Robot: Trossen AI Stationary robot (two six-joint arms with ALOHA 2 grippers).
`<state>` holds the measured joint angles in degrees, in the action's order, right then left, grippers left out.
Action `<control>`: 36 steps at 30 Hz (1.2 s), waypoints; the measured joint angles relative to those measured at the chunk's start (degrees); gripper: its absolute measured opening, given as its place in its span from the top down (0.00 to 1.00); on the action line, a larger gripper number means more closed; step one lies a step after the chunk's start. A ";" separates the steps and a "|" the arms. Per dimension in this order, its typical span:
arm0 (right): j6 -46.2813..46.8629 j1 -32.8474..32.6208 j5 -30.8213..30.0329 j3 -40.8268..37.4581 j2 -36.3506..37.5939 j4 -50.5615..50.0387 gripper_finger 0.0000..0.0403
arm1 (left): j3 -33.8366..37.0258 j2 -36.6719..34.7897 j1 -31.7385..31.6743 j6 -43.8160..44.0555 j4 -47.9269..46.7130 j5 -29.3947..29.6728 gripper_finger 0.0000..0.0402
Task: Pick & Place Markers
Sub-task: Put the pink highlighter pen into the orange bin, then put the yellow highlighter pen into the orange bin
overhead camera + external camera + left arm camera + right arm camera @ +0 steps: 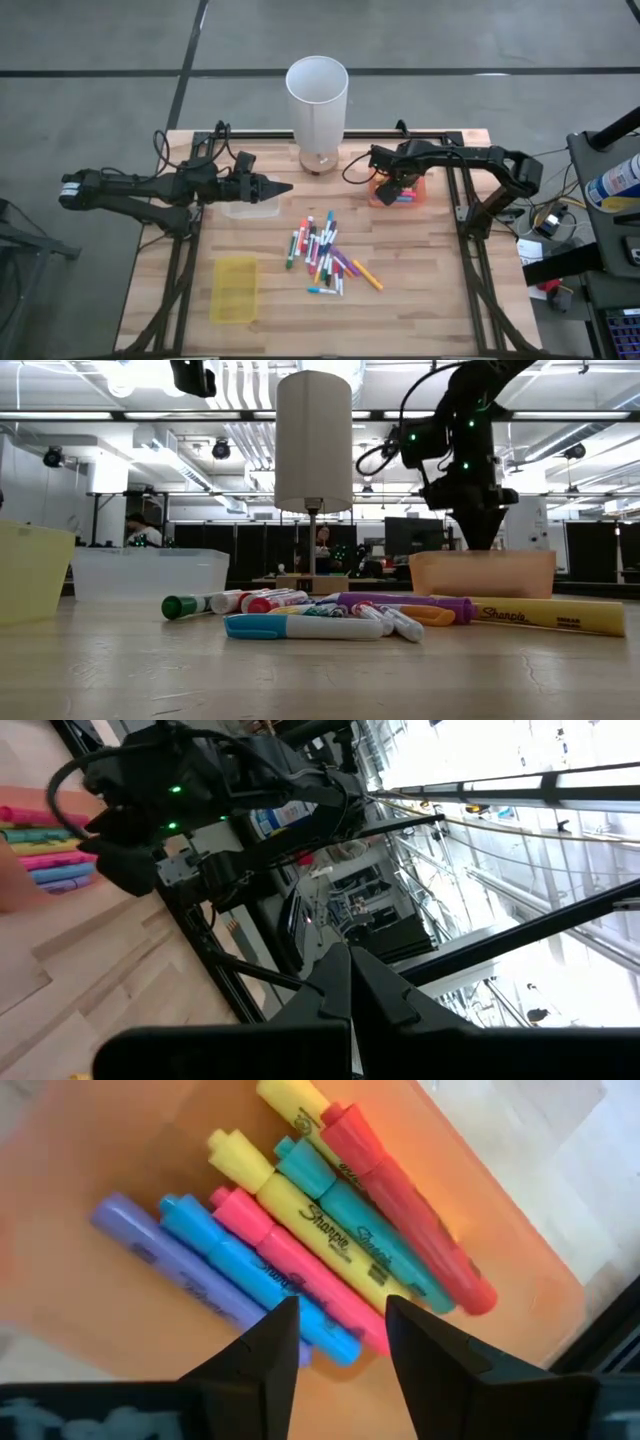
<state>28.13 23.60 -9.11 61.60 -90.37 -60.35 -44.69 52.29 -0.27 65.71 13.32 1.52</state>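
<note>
Orange tray (412, 199) is sitting under the right claw (338, 1320), fingers parted w/ nothing gripped; left claw (283, 187) is hovering pinched tight over worktop (420, 290).

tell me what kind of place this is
Probably a robotics lab or workshop: two robot arms on a wooden table with scattered markers, an open hall with ceiling lights and desks behind, where a person sits.

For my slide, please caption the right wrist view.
Open right claw above highlighters lying in the orange tray.

In the high view, markers lie scattered at centre frame; more fill a tray (395, 193) to their upper right.
</note>
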 joint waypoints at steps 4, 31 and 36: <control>2.51 -0.36 5.00 0.32 3.28 -0.03 0.61 | 0.00 0.00 0.00 0.04 0.00 0.00 1.00; 18.26 -18.80 21.45 0.98 12.66 17.98 0.69 | 0.00 0.00 -0.02 0.13 -0.02 -0.23 1.00; 25.65 -25.25 22.79 0.98 11.08 22.31 0.69 | 0.00 0.00 -0.02 0.13 -0.04 -0.66 1.00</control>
<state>53.78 -1.65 13.68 62.59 -79.30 -38.03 -44.69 52.29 -0.30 65.84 13.28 0.86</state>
